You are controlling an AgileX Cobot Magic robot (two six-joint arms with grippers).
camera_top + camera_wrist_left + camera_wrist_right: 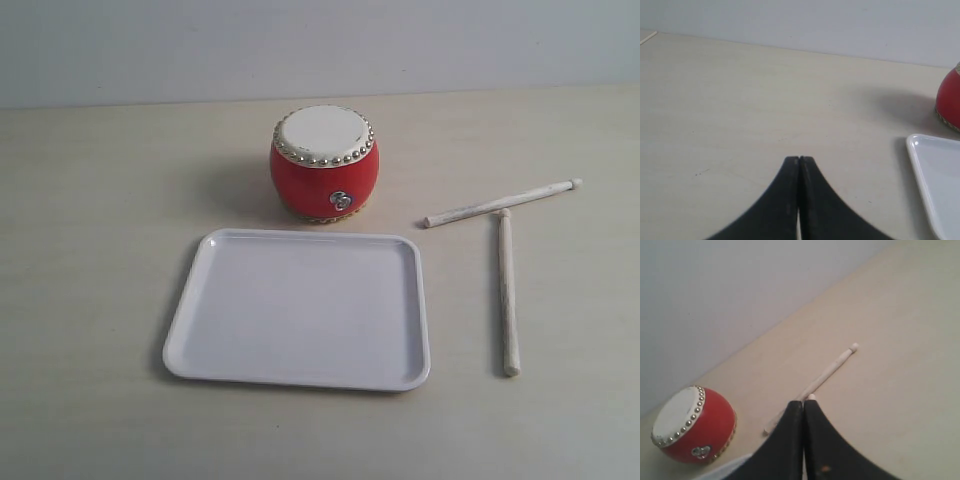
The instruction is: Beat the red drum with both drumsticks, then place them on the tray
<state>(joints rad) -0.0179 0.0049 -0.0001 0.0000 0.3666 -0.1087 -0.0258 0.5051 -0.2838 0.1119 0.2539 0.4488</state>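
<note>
Tray (300, 310), white and shallow, is the largest thing I have on the pale worktop (100, 200); it sits at lower centre of the exterior frame. Just beyond its far rim, at upper centre, stands the red drum (324, 165). It is upright, cream skin up, with the silver ring ornament facing the camera, near the tray but apart from it.

Right of the tray on the worktop lies the slanted drumstick (510, 201), running from near the tray's upper right corner up toward the right edge. The 2nd drumstick (508, 292) runs almost straight down the frame from the slanted one's middle. Its upper tip touches or nearly touches that stick; I cannot tell which.

On my left wrist camera the left gripper (799, 159) has its black fingers (785, 200) pressed together, holding nothing, above the worktop with a tray corner nearby. The right gripper (804, 402) is likewise pressed together and holds nothing, with the slanted drumstick running out just past its tips.
</note>
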